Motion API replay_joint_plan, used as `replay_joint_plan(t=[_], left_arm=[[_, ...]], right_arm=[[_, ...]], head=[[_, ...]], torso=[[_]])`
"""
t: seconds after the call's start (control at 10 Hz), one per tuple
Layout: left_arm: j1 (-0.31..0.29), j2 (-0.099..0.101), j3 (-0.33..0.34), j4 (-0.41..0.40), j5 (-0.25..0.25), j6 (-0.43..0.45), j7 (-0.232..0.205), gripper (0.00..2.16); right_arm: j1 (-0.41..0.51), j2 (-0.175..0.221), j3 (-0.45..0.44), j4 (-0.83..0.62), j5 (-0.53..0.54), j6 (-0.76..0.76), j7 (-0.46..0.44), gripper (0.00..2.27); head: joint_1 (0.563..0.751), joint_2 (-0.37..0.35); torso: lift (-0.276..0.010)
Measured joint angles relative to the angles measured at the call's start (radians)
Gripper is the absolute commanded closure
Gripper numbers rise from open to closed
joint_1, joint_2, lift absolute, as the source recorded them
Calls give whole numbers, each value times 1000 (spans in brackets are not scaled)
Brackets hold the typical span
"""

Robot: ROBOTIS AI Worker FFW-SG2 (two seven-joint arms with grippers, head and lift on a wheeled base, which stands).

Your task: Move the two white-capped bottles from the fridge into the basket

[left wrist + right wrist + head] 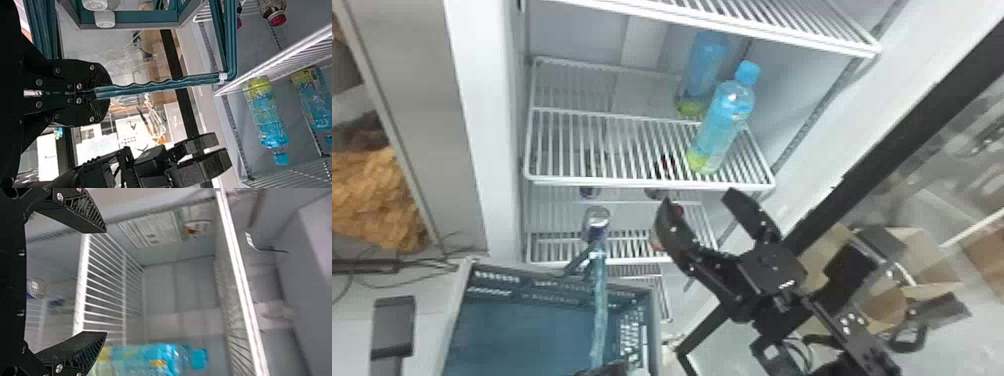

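Two bottles with ribbed white caps (105,19) seem to be in the blue-green plastic basket (512,325), caps facing the left wrist camera; their long axes I cannot judge. The left gripper (607,370) grips the teal handle (599,310); the right gripper (698,197) is spread wide. Blue-capped bottles (722,120) stand upright on the white wire shelf (632,183), cardboard boxes (922,250) to the right.

Blue-capped btl (719,132) upright w/ a 2nd blue-capped btl (704,60) behind it; can (596,222) lower, to their L. Cardboard (884,307) far R, fluffy orange-brown stuff (374,197) far L.
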Motion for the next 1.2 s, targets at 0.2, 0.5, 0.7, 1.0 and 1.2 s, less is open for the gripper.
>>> replay_joint_plan(t=[0.2,0.5,0.7,1.0,1.2], left_arm=[[1,0,0,0,0,0,0,1194],[3,0,1,0,0,0,0,1194],[3,0,0,0,0,0,0,1194],[3,0,-1,0,0,0,1,1194],[3,0,-3,0,0,0,1,1193]], right_arm=[[12,11,0,37,9,-112,-34,116],[21,34,-10,117,58,-277,-72,116],[28,56,-31,161,76,-337,-75,116],[28,60,-34,175,78,-349,-75,121],[28,60,-33,175,76,-352,-76,121]], head=[[695,-350],[695,-350],[695,-350],[695,-350],[695,-350]], torso=[[0],[0],[0],[0],[0]])
